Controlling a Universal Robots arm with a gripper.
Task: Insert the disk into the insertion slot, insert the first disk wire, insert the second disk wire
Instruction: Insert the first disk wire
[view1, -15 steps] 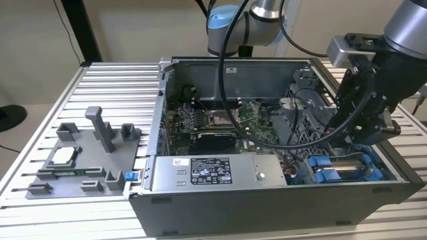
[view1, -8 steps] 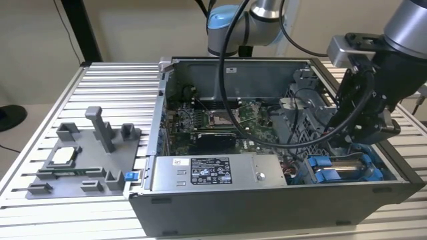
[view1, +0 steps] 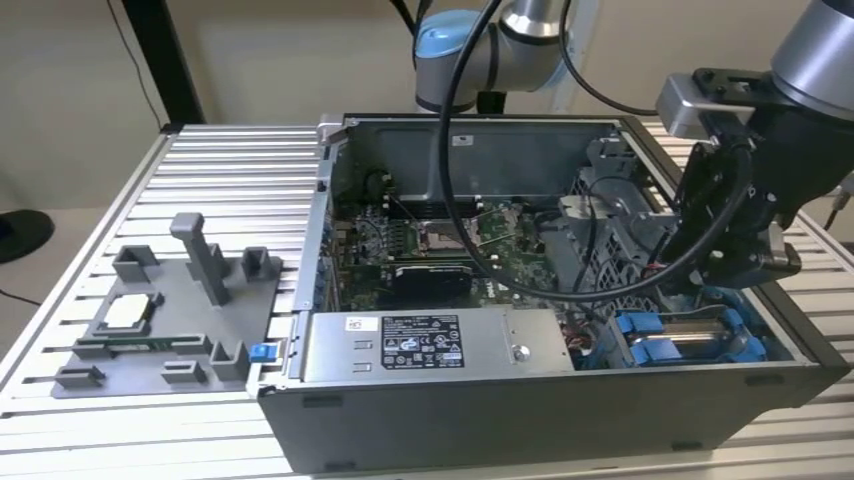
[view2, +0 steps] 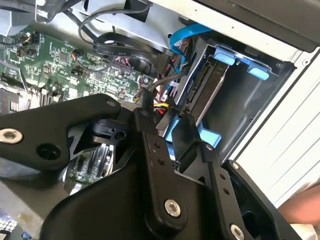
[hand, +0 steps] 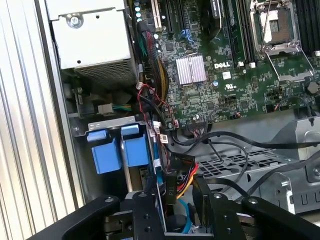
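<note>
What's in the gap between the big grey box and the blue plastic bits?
In the first wrist view, a small pale plug with coloured wires sits between the grey box and the blue tabs.

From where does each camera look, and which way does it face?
Exterior view: off the arm, looking down into the PC case; arm and gripper at the exterior view's right.
First wrist view: arm-mounted, facing motherboard and insertion slot; gripper shows.
Second wrist view: arm-mounted, facing the disk in the insertion slot; gripper shows.
Shared: all see the insertion slot.
</note>
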